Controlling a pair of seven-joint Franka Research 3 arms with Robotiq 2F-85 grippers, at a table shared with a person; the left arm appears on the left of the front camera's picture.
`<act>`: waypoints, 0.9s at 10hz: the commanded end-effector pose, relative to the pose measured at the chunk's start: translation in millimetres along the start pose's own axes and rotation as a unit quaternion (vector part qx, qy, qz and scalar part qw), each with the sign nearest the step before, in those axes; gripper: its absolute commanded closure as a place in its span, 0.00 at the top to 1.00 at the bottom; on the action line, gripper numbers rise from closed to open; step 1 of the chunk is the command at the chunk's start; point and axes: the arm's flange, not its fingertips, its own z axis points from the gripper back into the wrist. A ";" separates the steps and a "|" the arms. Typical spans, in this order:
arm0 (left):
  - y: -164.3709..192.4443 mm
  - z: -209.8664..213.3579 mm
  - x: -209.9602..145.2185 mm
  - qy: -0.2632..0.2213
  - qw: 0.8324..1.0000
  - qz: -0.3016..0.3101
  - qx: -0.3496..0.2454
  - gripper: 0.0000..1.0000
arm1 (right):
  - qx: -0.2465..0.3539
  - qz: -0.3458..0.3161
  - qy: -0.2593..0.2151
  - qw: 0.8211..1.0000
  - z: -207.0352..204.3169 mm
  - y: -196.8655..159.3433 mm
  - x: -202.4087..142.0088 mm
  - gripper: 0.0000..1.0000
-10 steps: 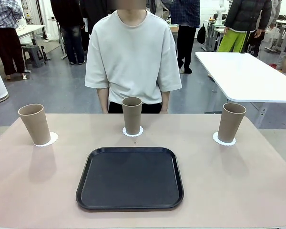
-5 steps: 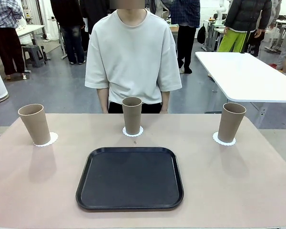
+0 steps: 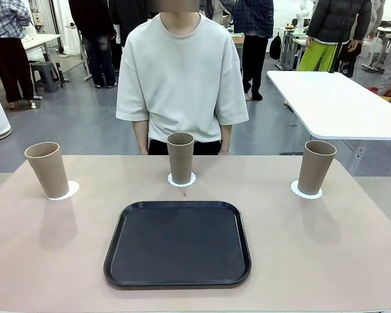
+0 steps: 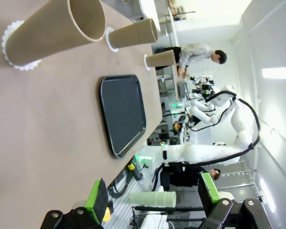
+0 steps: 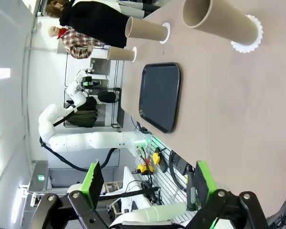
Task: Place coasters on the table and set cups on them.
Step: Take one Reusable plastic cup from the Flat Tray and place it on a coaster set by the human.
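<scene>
Large beige-pink smooth desk [image 3: 326, 261] with rounded corners, spread wide across the front view. At its near middle, a black rounded-square plastic tray [image 3: 178, 244], lying flat. Beyond the tray, 3 tall tapered tan-brown paper cups [image 3: 180, 158], upright in a row: left, middle, right, well apart. Under each, 1 of 3 small round white scalloped paper coasters [image 3: 182, 180], apparently centred, though mostly hidden by the bases. Left end effector [image 4: 152, 202] fully open, holding nothing, off the desk edge. Right end effector [image 5: 148, 183] likewise spread wide and empty.
</scene>
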 end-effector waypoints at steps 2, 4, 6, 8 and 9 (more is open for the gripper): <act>-2.4 0.5 1.5 -0.007 1.000 0.004 0.000 1.00 | 0.015 0.006 -0.005 1.000 1.6 -8.4 -6.9 1.00; -2.4 0.5 1.5 -0.007 1.000 0.004 0.000 1.00 | 0.004 -0.005 -0.001 1.000 0.3 -6.9 -3.1 1.00; -2.4 0.5 1.5 -0.007 1.000 0.004 0.000 1.00 | 0.004 -0.005 -0.001 1.000 0.3 -6.9 -3.1 1.00; -2.4 0.5 1.5 -0.007 1.000 0.004 0.000 1.00 | 0.004 -0.005 -0.001 1.000 0.3 -6.9 -3.1 1.00; -2.4 0.5 1.5 -0.007 1.000 0.004 0.000 1.00 | 0.004 -0.005 -0.001 1.000 0.3 -6.9 -3.1 1.00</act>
